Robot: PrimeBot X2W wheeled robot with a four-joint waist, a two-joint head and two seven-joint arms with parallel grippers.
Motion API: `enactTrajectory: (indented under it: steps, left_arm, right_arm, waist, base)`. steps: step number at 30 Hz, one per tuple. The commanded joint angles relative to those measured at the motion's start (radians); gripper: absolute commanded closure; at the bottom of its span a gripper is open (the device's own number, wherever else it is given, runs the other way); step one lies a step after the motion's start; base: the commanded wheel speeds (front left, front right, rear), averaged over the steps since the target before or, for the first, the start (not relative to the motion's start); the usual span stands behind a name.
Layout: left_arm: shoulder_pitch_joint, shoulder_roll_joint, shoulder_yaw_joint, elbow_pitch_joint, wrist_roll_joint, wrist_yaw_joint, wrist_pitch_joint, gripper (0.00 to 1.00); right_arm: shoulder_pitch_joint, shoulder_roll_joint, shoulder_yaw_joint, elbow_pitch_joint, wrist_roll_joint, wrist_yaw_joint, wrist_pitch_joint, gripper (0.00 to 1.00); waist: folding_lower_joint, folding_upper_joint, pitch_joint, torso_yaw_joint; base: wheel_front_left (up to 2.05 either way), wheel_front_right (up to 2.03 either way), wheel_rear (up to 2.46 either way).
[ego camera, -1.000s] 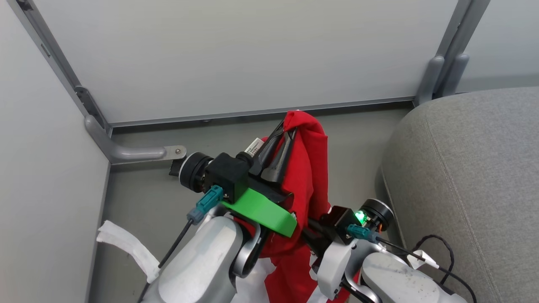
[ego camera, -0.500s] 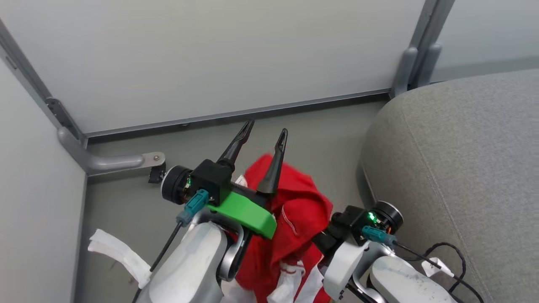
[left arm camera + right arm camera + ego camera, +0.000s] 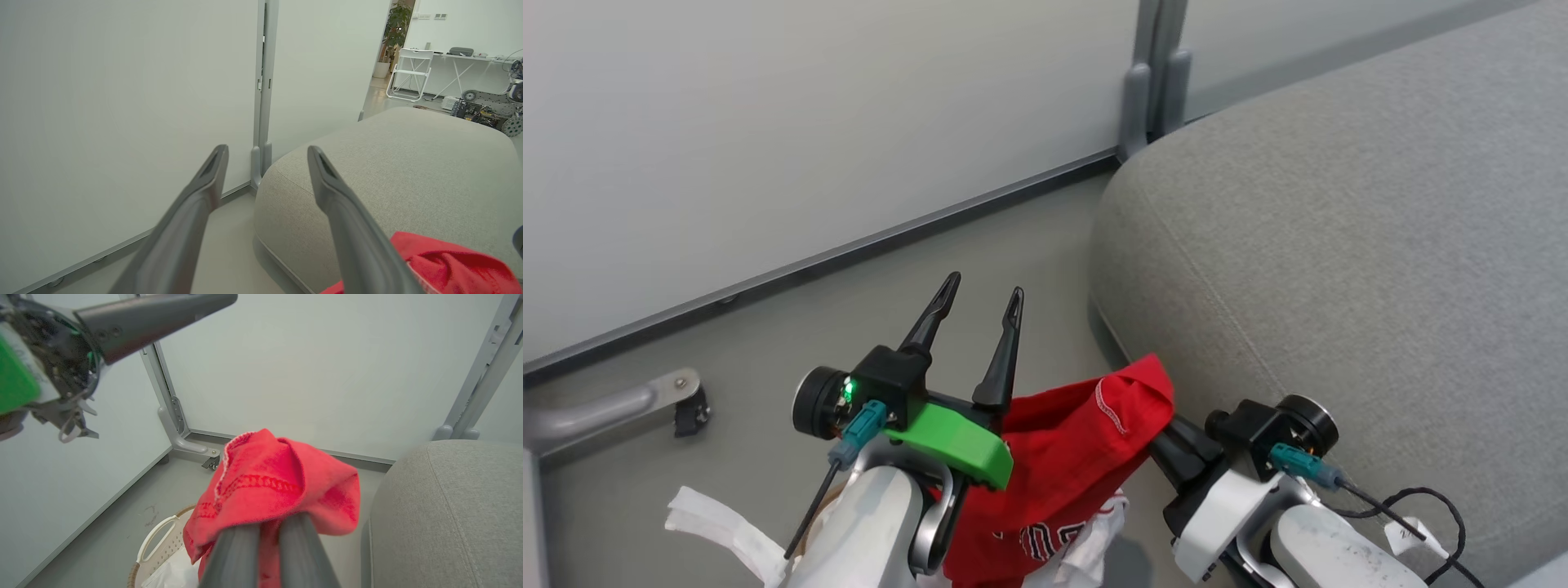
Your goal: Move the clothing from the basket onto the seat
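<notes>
Clothing [image 3: 278, 486], in right jaws (left jaws apart)

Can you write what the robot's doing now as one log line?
left gripper: open, empty | right gripper: shut on red clothing, held up | clothing: beside seat, not on it | basket: on floor

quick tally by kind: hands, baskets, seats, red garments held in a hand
hands: 2 (left hand open, right hand shut on the garment)
basket: 1
seat: 1
garment held: 1
total: 5
</notes>
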Motion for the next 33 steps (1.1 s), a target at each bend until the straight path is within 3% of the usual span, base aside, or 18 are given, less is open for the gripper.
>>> enactTrajectory:
  steps: [1,6,20,26,33]
  left_arm:
    - [0.016,0.003,0.010,-0.002,0.008,-0.003,0.001,0.00]
    - [0.011,0.003,0.012,0.003,0.016,-0.013,0.001,0.00]
    - [-0.050,0.004,-0.043,0.051,0.011,-0.035,0.001,0.00]
    - [-0.057,0.004,-0.025,0.056,0.040,-0.038,0.001,0.00]
    - [-0.064,0.004,0.007,0.039,0.091,-0.039,0.001,0.00]
  right_arm:
    - [0.013,-0.001,-0.011,-0.016,-0.009,-0.001,-0.005,1.00]
    - [0.027,-0.013,-0.078,-0.060,-0.022,-0.001,-0.005,1.00]
    - [0.030,-0.054,-0.311,-0.215,-0.105,-0.001,-0.005,1.00]
    - [-0.119,-0.149,-0.346,-0.252,-0.149,-0.001,-0.005,1.00]
    - [-0.420,-0.286,-0.327,-0.211,-0.200,-0.001,-0.005,1.00]
  waist:
    - [0.0000,0.0000,0.021,-0.158]
    - [0.0000,0.0000,0.046,-0.235]
    - [0.0000,0.0000,0.105,-0.255]
    - [0.0000,0.0000,0.149,-0.253]
    - [0.0000,0.0000,0.225,-0.248]
  base:
    - [0.00,0.00,0.00]
    - [0.00,0.00,0.00]
    - [0.00,0.00,0.00]
    - [0.00,0.00,0.00]
    - [0.00,0.00,0.00]
